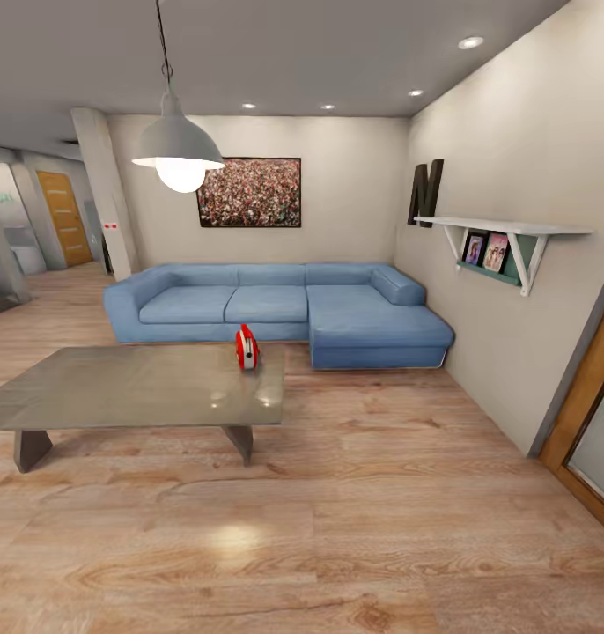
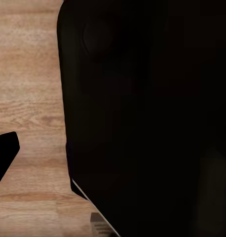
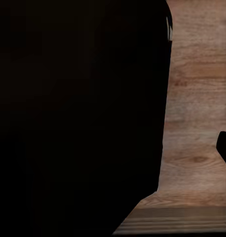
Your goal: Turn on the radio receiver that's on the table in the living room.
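The head view looks across the living room, over a light wood plank floor (image 1: 355, 528). A low rectangular coffee table (image 1: 117, 387), with a glossy grey surface and angled dark legs, stands left of centre. The radio receiver (image 1: 246, 348) stands upright on that surface, near its far right corner; it is red with a white side band and handle. Its dial is too small to make out.

Behind the table, a blue L-shaped sofa (image 1: 276, 308) runs along the back wall, and its chaise reaches forward on the right. A framed crowd picture (image 1: 249, 192) hangs above the sofa. A white pendant lamp (image 1: 177, 150) hangs lit from the ceiling, above the table's side of the room. On the right wall, a white shelf (image 1: 504, 242) carries small framed photos, and a dark letter N (image 1: 425, 189) is fixed beside it. A wooden door (image 1: 60, 217) shows far left down a hallway, and a wood-framed door (image 1: 592, 423) stands at the right edge.

In the left wrist view a large black body (image 2: 147, 118) covers most of the frame, with plank flooring beside it. The right wrist view shows a similar black mass (image 3: 78, 118) against the floor. I cannot tell whether either gripper is spread or pressed together.
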Tool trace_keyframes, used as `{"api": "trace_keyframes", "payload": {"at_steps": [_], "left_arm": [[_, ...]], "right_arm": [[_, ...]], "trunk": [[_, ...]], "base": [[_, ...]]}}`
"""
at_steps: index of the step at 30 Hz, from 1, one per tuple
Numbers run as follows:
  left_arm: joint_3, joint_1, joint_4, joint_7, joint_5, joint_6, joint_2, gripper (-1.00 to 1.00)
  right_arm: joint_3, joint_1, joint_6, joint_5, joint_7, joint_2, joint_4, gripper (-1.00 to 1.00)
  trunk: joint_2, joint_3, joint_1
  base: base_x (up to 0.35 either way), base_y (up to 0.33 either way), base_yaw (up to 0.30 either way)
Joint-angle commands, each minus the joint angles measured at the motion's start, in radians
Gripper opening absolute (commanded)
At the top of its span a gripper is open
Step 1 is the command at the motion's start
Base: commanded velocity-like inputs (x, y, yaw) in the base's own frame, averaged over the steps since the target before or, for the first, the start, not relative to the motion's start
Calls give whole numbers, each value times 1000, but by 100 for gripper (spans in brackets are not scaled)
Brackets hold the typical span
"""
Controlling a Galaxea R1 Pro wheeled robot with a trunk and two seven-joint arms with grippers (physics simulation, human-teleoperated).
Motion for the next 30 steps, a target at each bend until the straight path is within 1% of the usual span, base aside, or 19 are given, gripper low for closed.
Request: {"api": "trace_keyframes", "payload": {"at_steps": [1, 5, 8, 10, 16, 18, 24, 28, 30], "left_arm": [[-1, 6, 0, -1, 2, -5, -6, 100], [-1, 28, 0, -1, 1, -16, -28, 100], [-1, 46, -1, -1, 2, -20, -45, 100], [-1, 47, -1, -1, 3, -20, -56, 100], [0, 47, -1, -4, 3, -26, -88, 100], [-2, 47, -1, -4, 3, -38, -90, 100], [-4, 47, -3, -2, 0, -71, -92, 100], [-5, 47, -25, 3, -2, -94, -81, 100], [-4, 47, -37, 8, -4, -95, -70, 100]], "right_arm": [[1, -6, -4, 1, -1, 6, -6, 100], [1, -29, -4, 1, -1, 28, -9, 100], [0, -37, -4, 0, -1, 45, -9, 100], [0, -38, -4, 0, -1, 56, -9, 100], [1, -38, -18, 1, -1, 56, -20, 100], [2, -38, -29, 1, -2, 53, -32, 100], [3, -40, -48, 1, -2, 19, -65, 100], [0, -45, -41, 1, -1, -4, -88, 100], [0, -55, -30, 1, -1, -15, -99, 100]], "trunk": [[0, 0, 0], [0, 0, 0], [0, 0, 0], [0, 0, 0], [0, 0, 0], [0, 0, 0], [0, 0, 0], [0, 0, 0], [0, 0, 0]], "base": [[0, 0, 0], [0, 0, 0], [0, 0, 0], [0, 0, 0], [0, 0, 0], [0, 0, 0], [0, 0, 0], [0, 0, 0], [0, 0, 0]]}}
